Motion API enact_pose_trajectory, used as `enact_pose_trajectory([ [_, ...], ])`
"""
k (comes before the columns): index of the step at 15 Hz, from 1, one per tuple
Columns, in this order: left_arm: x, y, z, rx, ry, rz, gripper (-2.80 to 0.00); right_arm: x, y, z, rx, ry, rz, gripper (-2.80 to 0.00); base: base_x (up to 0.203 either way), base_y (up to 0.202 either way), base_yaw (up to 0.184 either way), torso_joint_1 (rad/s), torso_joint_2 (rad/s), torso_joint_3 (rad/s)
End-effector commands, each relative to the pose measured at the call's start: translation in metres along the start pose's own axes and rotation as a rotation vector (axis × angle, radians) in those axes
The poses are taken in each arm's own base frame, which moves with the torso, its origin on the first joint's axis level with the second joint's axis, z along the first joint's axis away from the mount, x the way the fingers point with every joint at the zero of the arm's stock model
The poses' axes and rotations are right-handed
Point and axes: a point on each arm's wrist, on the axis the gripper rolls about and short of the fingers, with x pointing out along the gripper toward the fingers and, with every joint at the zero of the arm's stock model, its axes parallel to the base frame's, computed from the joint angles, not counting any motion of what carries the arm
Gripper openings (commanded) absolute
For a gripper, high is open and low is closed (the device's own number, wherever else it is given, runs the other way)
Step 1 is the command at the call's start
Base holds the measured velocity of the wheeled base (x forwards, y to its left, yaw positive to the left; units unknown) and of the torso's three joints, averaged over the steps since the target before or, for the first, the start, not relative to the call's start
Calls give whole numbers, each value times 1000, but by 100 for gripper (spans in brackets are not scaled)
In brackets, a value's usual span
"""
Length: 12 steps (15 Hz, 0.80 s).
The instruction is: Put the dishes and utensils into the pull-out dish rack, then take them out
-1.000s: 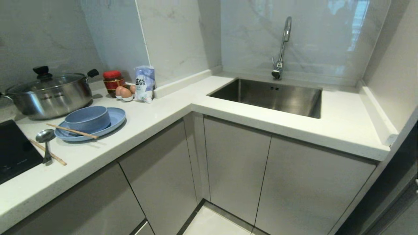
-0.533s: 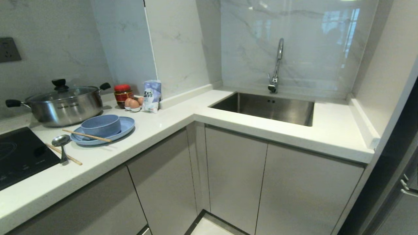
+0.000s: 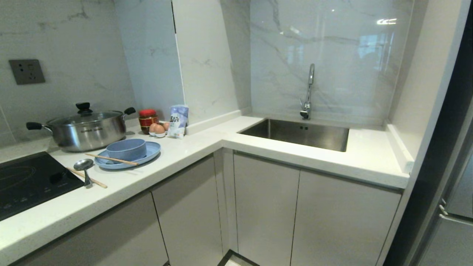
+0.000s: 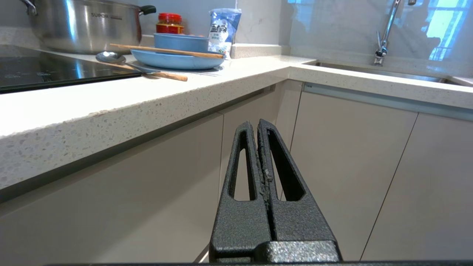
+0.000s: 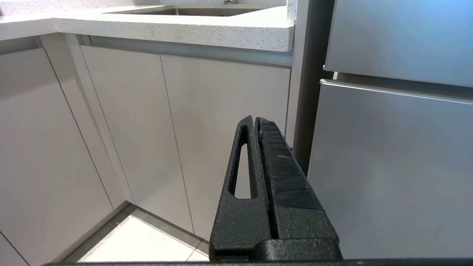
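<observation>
The white L-shaped counter carries all the task's things, and all of them lie on its left part, between the black hob and the corner. The steel pot with a glass lid stands behind them, near the wall. The blue plate lies just in front of the pot, and the blue bowl stands in the plate. One chopstick rests across the plate's front rim; the other chopstick lies on the counter beside the hob, and the spoon lies over it. The sink is in the right part of the counter, and what is inside it cannot be seen well. Below the counter all cupboard doors are flush, so the rack is hidden. The left gripper hangs below the counter's edge, well apart from the plate, with jaws pressed together and nothing between them. The right gripper is also clenched and empty, in front of the doors below the sink.
</observation>
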Motion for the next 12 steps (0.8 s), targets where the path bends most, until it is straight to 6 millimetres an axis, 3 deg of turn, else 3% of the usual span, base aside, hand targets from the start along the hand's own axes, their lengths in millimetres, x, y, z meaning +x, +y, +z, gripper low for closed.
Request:
enact_pose_trajectory([
  [1, 2, 0, -9, 0, 29, 2, -280, 0, 0, 0, 0, 0, 0, -280, 0, 0, 0, -3, 5, 40],
  [12, 2, 0, -9, 0, 29, 2, -280, 0, 0, 0, 0, 0, 0, -280, 0, 0, 0, 0, 0, 3],
])
